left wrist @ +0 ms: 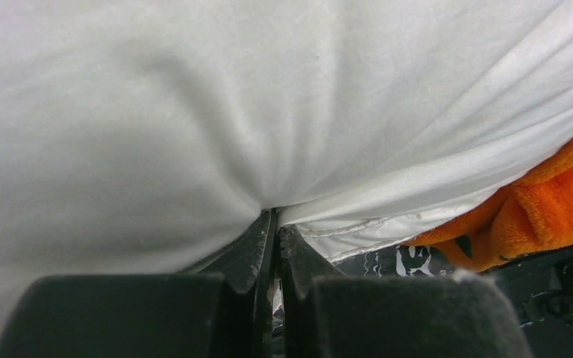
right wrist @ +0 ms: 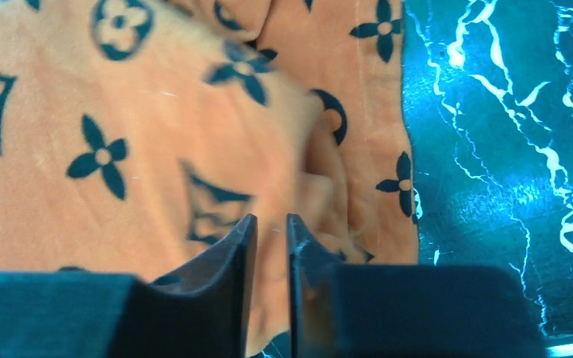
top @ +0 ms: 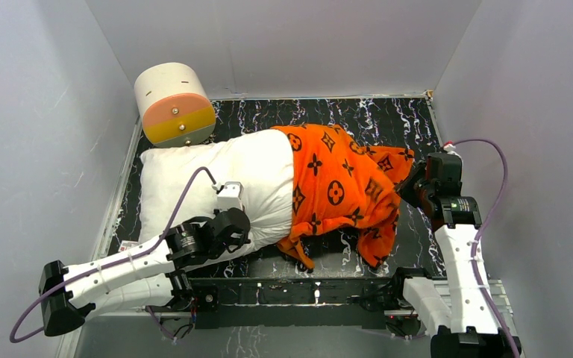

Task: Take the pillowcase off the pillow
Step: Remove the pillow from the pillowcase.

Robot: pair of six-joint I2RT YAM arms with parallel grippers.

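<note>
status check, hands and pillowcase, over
Left hand pinching pillow. Right hand just let go of pillowcase, about half off. Nothing in the way.

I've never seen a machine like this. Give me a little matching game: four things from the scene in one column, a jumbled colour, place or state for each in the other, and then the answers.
Things:
1. pillow
2. pillowcase
3. cylinder
4. left gripper

Descriptions:
A. orange with black motifs, covering only the right end of the pillow
B. shut, pinching white fabric
C. cream and orange, in the far left corner
D. plain white, its left part bare

Pairs: 1-D, 2-A, 3-C, 4-B
</note>
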